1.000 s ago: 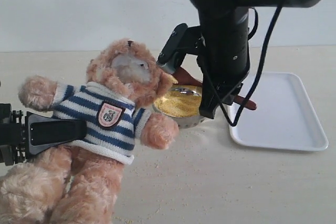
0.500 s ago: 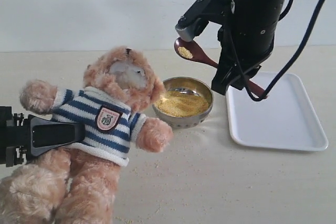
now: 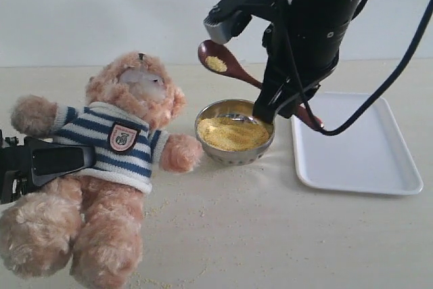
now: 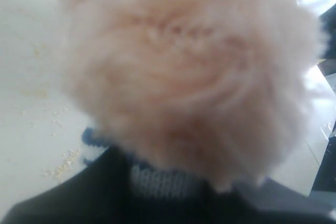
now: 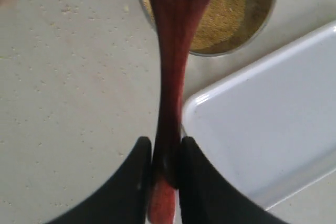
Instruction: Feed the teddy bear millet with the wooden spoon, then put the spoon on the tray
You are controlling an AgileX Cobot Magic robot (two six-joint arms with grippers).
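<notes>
Swinging away from the tray side since half a second ago, the wooden spoon (image 3: 226, 67) now hangs clear of the steel bowl (image 3: 234, 156), its oval end at about 11 o'clock from the bowl and carrying a small heap of yellow grain. Over the same half second the teddy bear (image 3: 115, 167) has slid toward 9 o'clock and tipped further back.

The right gripper (image 5: 165, 169) pinches the spoon's thin handle near its tail, jaws narrow and pressed to the wood on both sides. The handle slopes down toward 4 o'clock, and its tip shows over the left part of the white tray (image 3: 365, 167). The spoon's loaded end is higher than the bear's pale muzzle and well apart from it, at 2 o'clock from the face.

The millet (image 3: 232, 133) fills the bowl at the middle of the table (image 3: 284, 235), with the tray just beside it at 3 o'clock. The bear's paw reaches close to the bowl's 9 o'clock side. Stray grains (image 3: 157, 202) dot the tabletop by the bear's legs.

The left gripper (image 3: 64, 160) enters from 9 o'clock and is clamped on the bear's striped torso under the arm. The left wrist view is filled with blurred fur (image 4: 194, 77), with a strip of shirt between dark fingers.
</notes>
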